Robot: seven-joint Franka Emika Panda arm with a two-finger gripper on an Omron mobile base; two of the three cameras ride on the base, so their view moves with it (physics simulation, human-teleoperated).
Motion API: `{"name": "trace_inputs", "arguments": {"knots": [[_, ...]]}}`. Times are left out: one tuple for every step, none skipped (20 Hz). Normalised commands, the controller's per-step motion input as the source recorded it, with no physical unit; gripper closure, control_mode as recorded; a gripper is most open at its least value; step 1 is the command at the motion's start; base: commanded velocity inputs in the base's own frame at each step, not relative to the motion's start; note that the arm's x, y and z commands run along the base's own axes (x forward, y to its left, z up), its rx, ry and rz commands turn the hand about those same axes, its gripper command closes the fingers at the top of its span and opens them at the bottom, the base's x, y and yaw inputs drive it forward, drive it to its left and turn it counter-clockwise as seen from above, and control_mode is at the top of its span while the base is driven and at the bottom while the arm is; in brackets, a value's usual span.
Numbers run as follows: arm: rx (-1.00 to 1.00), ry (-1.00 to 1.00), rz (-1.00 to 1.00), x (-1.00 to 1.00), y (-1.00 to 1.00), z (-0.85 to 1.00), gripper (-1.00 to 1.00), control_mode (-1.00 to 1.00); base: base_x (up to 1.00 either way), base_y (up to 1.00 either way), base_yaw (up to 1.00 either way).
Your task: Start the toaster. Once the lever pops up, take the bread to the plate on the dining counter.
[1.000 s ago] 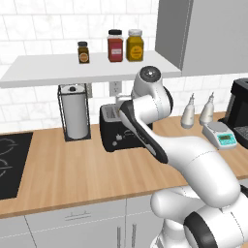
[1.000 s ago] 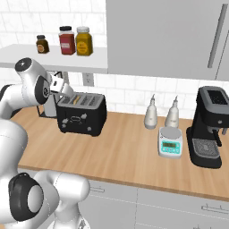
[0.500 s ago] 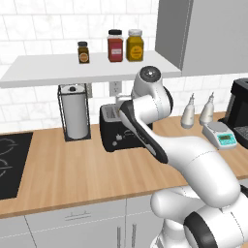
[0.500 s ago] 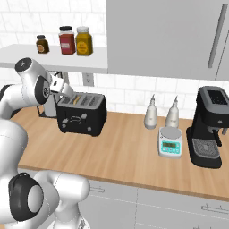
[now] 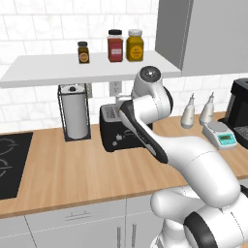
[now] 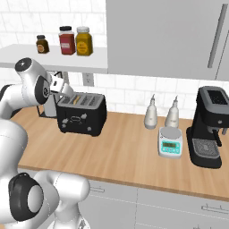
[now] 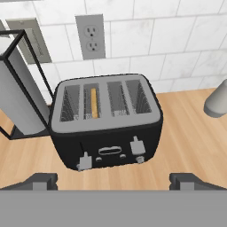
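On the wood worktop along the tiled wall, the toaster (image 7: 105,122) stands just right of the paper-towel holder (image 7: 20,91), with the bread (image 7: 93,102) sunk edge-up in the second slot from the left. The gripper (image 7: 113,181) hovers above and in front, fingers spread wide and empty. The left lever (image 7: 84,161), serving the bread's slots, sits lower than the right lever (image 7: 137,145), slightly left of the gripper's midline.
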Motion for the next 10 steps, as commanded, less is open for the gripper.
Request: {"name": "trace_inputs", "arguments": {"knots": [[0.0, 0.0, 0.0, 0.0, 0.0, 0.0, -1.0, -1.0, 0.0, 0.0, 0.0], [0.0, 0.0, 0.0, 0.0, 0.0, 0.0, -1.0, -1.0, 0.0, 0.0, 0.0], [0.0, 0.0, 0.0, 0.0, 0.0, 0.0, -1.0, -1.0, 0.0, 0.0, 0.0], [0.0, 0.0, 0.0, 0.0, 0.0, 0.0, -1.0, -1.0, 0.0, 0.0, 0.0], [0.0, 0.0, 0.0, 0.0, 0.0, 0.0, -1.0, -1.0, 0.0, 0.0, 0.0], [0.0, 0.0, 0.0, 0.0, 0.0, 0.0, -1.0, -1.0, 0.0, 0.0, 0.0], [0.0, 0.0, 0.0, 0.0, 0.0, 0.0, -1.0, -1.0, 0.0, 0.0, 0.0], [0.0, 0.0, 0.0, 0.0, 0.0, 0.0, -1.0, -1.0, 0.0, 0.0, 0.0], [0.0, 0.0, 0.0, 0.0, 0.0, 0.0, -1.0, -1.0, 0.0, 0.0, 0.0], [0.0, 0.0, 0.0, 0.0, 0.0, 0.0, -1.0, -1.0, 0.0, 0.0, 0.0]]}}
